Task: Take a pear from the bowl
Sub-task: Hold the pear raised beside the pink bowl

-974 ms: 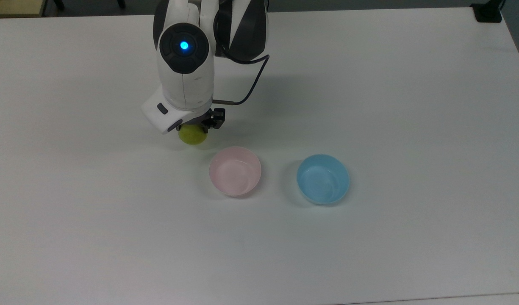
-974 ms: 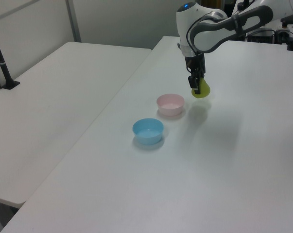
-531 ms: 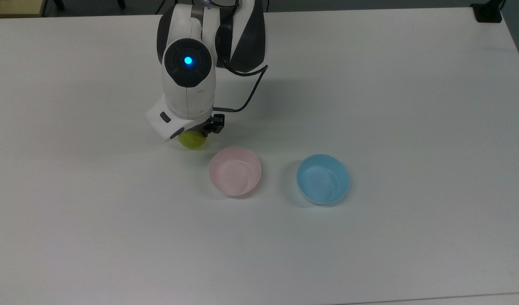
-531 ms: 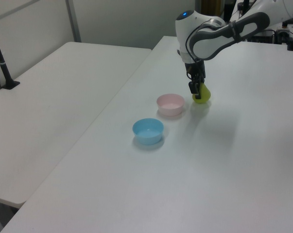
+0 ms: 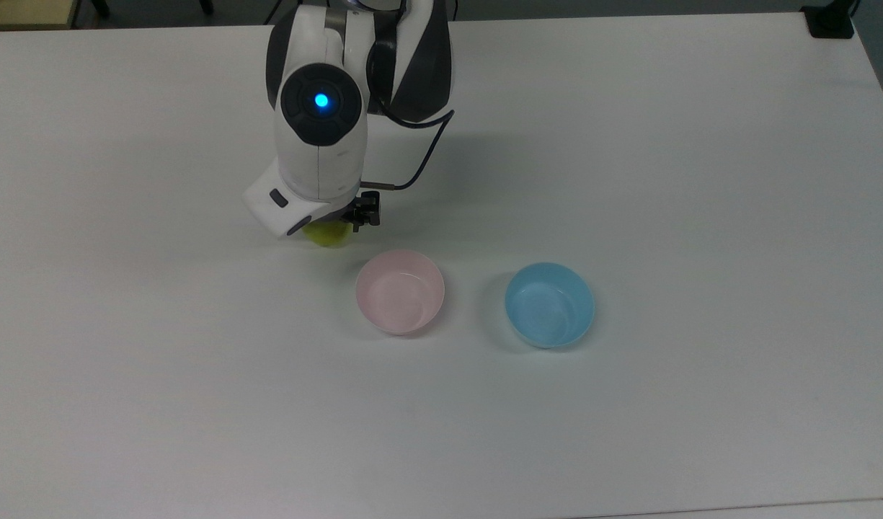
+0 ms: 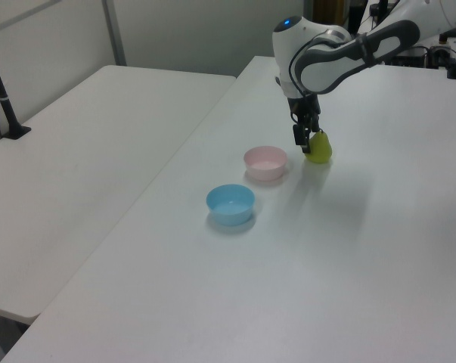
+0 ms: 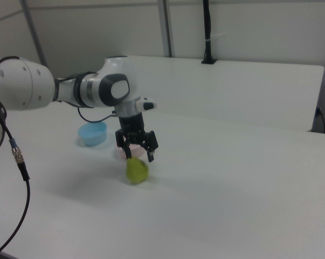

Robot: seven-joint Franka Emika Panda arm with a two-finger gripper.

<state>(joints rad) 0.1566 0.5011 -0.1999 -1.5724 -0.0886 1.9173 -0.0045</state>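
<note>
The yellow-green pear (image 5: 329, 236) (image 6: 318, 148) (image 7: 136, 170) rests on the white table, outside the bowl, on the top view's left of it. The pale pink bowl (image 5: 400, 290) (image 6: 265, 162) is empty; in the right view it (image 7: 120, 154) peeks out behind the fingers. My gripper (image 5: 340, 220) (image 6: 303, 141) (image 7: 139, 156) hangs just beside the pear's narrow top. Its fingers are open and spread beside that top, not pressing on it. In the top view the wrist hides most of the pear.
A light blue bowl (image 5: 549, 304) (image 6: 231, 203) (image 7: 92, 134) stands empty on the top view's right of the pink one. A black cable (image 5: 427, 155) loops off the wrist. A second white table (image 6: 84, 151) adjoins on the left view's left.
The arm came down with the pear from above the table. The pear now sits on the surface and the fingers have spread apart off it.
</note>
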